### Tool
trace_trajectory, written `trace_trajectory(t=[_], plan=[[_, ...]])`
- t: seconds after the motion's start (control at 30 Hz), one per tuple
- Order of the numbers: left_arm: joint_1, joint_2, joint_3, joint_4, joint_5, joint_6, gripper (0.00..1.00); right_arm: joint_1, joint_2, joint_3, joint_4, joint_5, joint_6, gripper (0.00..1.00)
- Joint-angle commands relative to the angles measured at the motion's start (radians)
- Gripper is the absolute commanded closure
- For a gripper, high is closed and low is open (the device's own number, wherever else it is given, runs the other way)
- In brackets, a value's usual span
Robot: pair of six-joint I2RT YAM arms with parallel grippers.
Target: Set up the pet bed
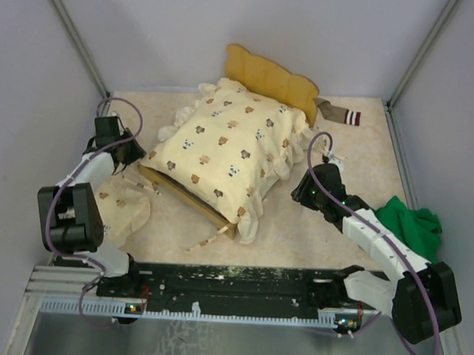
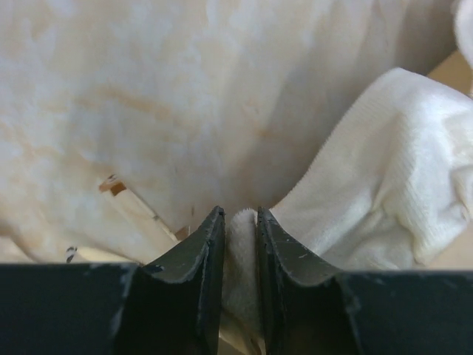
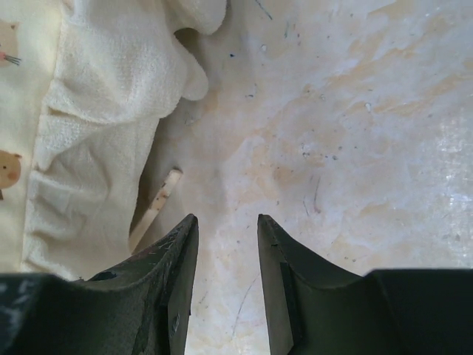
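Note:
The pet bed stands slantwise mid-table. Its wavy headboard (image 1: 270, 80) and near side rail (image 1: 190, 200) show; its base is hidden under the cream animal-print quilt (image 1: 226, 149) spread over it. My left gripper (image 1: 133, 156) is at the bed's left corner, shut on a fold of the quilt's white frilled edge (image 2: 240, 259). My right gripper (image 1: 309, 189) hangs open and empty over bare table (image 3: 332, 148), just right of the quilt's frill (image 3: 96, 133). A wooden part of the bed (image 3: 154, 209) pokes out under that frill.
The matching pillow (image 1: 122, 207) lies on the table at the left, by my left arm. A green cloth (image 1: 413, 222) lies at the right edge. A brown striped sock-like item (image 1: 336, 113) lies behind the headboard. Walls enclose the table.

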Motion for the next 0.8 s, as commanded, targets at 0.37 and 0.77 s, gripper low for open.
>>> trace_trajectory(t=[0.37,0.77], plan=[[-0.032,-0.481,-0.47,-0.023,0.288,-0.156,0.71,-0.103,0.251,0.145,0.176,0.091,-0.062,0.65],[-0.198,-0.77,-0.584,-0.094,0.334,-0.186,0.69,-0.098,0.49,0.231,0.476,-0.196,-0.304,0.66]])
